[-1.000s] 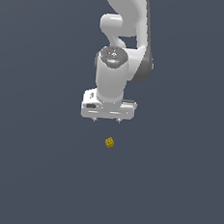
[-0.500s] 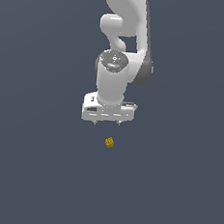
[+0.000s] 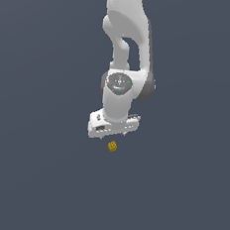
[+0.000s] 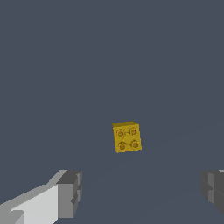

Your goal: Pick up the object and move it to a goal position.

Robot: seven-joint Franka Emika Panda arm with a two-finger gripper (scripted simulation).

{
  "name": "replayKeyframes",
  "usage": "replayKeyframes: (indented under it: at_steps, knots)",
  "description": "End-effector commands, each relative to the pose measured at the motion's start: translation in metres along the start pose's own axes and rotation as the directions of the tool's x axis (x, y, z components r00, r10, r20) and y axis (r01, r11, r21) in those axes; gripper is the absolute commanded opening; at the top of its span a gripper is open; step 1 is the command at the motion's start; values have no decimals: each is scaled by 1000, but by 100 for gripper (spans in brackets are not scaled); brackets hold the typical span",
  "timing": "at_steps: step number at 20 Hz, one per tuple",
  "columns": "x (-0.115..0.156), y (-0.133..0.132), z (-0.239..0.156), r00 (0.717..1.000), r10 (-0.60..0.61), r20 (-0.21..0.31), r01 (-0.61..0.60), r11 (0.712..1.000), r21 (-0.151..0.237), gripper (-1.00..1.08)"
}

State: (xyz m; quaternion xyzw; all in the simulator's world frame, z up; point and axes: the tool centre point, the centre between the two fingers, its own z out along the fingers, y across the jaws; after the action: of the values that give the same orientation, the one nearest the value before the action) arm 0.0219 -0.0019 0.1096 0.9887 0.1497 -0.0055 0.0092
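The surface is a plain, unmarked dark grey plane that fills both views, with no goal marker visible on it. The yellow block [image 3: 112, 146] lies alone on this surface, just below the white gripper [image 3: 112, 137] in the exterior view, apart from it and untouched. In the wrist view the block [image 4: 127, 137] shows four round studs on its top face and sits slightly turned relative to the line between the two grey fingertips [image 4: 70, 194]. The jaws stand wide apart and hold nothing. The block is not centred between them; it sits ahead of the gap. Risk assessment: if the arm descends from this position without first shifting over the block, one finger may land on the studs or the jaws may close on empty space. Because the block is very small and turned, the pads may meet its corners, not its flat faces, and twist or flick it away. With no goal visible, the placement point cannot be judged from these views.
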Motion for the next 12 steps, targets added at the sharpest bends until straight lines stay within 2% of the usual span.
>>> replayKeyframes:
  at_steps: [1,7,12]
  knots:
    - [5,-3,14,999,-48,-5,48,999,5,100]
    - [11,-8,33,993,-114,-14,115,993,13,100]
    - [12,-9,36,992,-122,-14,122,992,15,100]
